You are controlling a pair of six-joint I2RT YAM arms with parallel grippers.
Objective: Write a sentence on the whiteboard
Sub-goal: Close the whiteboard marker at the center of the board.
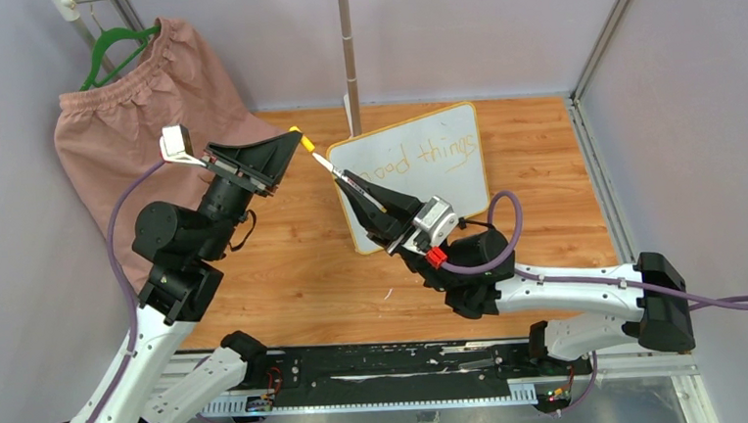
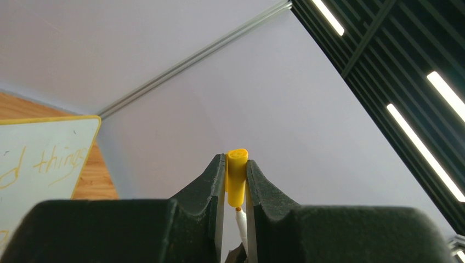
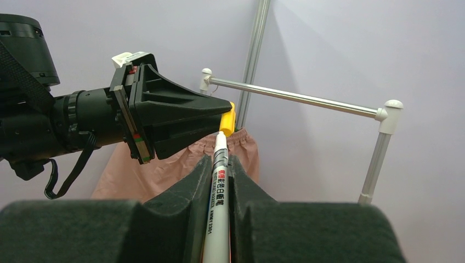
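Note:
The whiteboard (image 1: 447,182) stands tilted at the back of the wooden table, and its right part shows in the left wrist view (image 2: 49,142). Yellow handwriting, the sentence (image 1: 424,157), reads "Good things" on it. My left gripper (image 1: 296,138) is shut on a small yellow marker cap (image 2: 237,174), held in the air left of the board. My right gripper (image 3: 220,163) is shut on a white marker (image 3: 217,208) that points up at the cap (image 3: 226,121). The marker's tip (image 2: 239,219) sits right at the cap's mouth.
Pink shorts (image 1: 138,108) on a green hanger (image 1: 115,46) hang from a metal clothes rail (image 3: 296,97) at the back left. The rail's upright pole (image 1: 348,56) stands just behind the whiteboard. Grey walls close the cell on three sides.

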